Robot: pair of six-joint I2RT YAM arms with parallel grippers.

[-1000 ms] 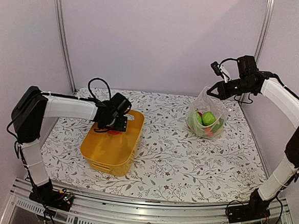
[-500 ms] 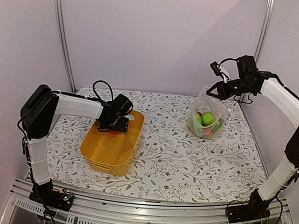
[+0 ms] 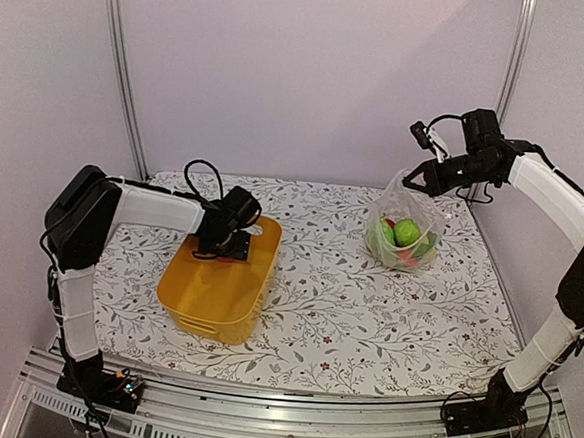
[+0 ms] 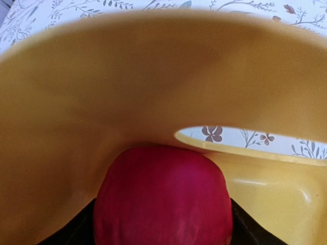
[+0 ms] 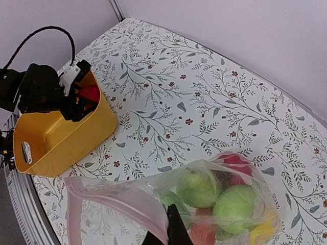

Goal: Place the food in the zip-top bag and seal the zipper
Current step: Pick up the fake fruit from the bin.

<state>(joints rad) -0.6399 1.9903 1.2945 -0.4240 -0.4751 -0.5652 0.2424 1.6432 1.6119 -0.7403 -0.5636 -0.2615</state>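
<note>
At the far end of the yellow basket (image 3: 212, 294), on the left side of the tabletop (image 3: 337, 292), the left arm's jaws reach down inside and are clamped on a red apple (image 4: 162, 199). The dark fingers flank it on both sides. The apple sits low against the basket's inner wall, just beside the handle slot.

Over on the far right, the right arm's jaws are pinched together on the mouth edge of the zip-top bag (image 3: 404, 222), holding it up while the bag's bottom rests on the tabletop. The pinkish zipper (image 5: 117, 196) runs along that raised edge, and the mouth is open. Inside the bag lie green limes (image 5: 237, 208), red pieces and a bit of yellow, heaped together.
</note>
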